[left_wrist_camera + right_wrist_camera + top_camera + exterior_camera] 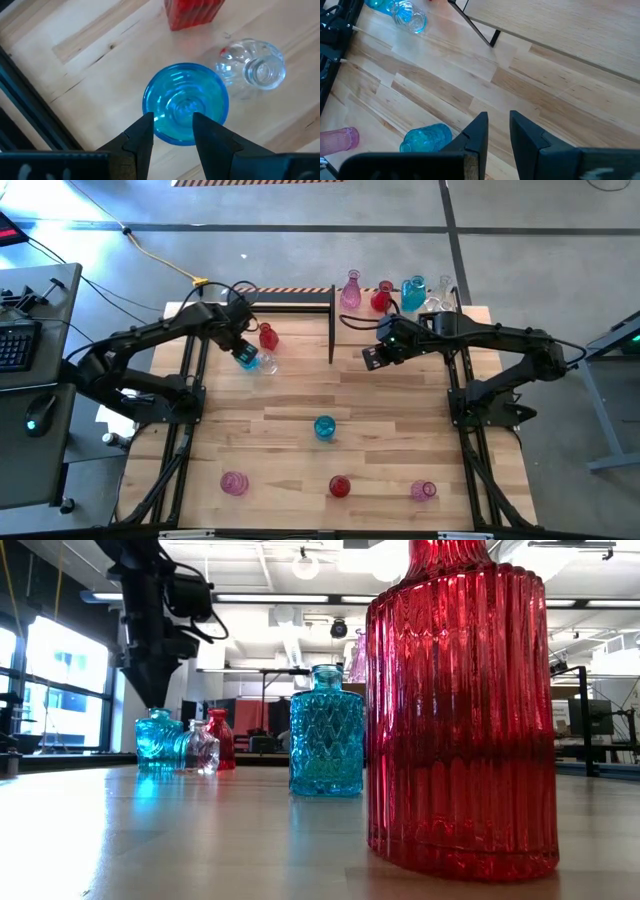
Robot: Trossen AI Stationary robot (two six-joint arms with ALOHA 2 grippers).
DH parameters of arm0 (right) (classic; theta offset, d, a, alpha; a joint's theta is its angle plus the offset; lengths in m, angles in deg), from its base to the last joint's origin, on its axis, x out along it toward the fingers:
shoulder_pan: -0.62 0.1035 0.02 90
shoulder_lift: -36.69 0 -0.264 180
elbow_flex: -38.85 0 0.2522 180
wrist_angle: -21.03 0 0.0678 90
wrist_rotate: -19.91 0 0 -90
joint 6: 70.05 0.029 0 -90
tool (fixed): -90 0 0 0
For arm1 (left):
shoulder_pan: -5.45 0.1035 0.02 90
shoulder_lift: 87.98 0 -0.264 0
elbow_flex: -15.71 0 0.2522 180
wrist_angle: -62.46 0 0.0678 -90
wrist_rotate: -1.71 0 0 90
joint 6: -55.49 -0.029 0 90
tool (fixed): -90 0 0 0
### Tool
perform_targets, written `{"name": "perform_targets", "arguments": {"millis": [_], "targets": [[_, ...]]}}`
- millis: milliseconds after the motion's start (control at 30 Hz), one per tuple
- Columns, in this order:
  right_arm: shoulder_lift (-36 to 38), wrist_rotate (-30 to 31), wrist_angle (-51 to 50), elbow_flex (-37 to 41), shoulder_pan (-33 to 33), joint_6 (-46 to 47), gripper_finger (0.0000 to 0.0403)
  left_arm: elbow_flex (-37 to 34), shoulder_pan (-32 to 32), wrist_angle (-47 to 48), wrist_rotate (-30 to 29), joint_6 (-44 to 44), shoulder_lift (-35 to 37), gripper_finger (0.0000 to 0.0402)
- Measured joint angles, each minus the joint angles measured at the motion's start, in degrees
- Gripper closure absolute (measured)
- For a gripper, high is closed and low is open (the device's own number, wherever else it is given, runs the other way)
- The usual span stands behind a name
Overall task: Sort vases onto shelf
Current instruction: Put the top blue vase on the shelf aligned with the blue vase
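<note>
1. Nearest the low camera, a ribbed red vase (460, 710) fills the foreground on the desk (400, 440), flanked in the high view by a pink vase (233, 482) and another pink one (424, 491), all unsorted along the near edge.
2. A little farther in, a lone turquoise vase (324, 427) stands mid-desk, well apart from both arms and seemingly awaiting a later pick.
3. Beyond it, the left tool (172, 132) hangs over the left half of the desk, fingers pointing down at either side of the neck of a blue vase (185, 110). They stand partly spread and close against the neck; whether they pinch it or have let go cannot be told. The vase sits upright on the pale board, which suggests a placement at or near release.
4. Just beside the blue vase stands a clear vase (252, 67), with a red vase (192, 12) near both; the mixed colours suggest a shared group.
5. The right tool (372, 357) hovers empty at the desk's centre, fingers nearly pressed together, a narrow gap showing; it appears to wait.
6. Farthest off, a second cluster (395, 293) of pink, red, blue and clear vases lines the far right edge, by the right arm.
</note>
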Motion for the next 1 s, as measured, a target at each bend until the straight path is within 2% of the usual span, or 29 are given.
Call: {"name": "perform_targets", "arguments": {"millis": [700,833,1000], "targets": [[0.0,-0.06,0.01,0.0,0.0,1.14,0.0343,0.24,0.02,-2.05,0.25,-1.18,-4.8,0.0278],[0.0,-0.08,-0.01,0.0,0.0,2.58,0.0343,0.22,0.0,-2.11,0.35,-1.17,-4.82,0.03],[0.0,-0.08,-0.03,0.0,0.0,2.58,0.0343,0.15,0.02,-2.24,0.2,-1.18,-4.82,0.0349]]}}
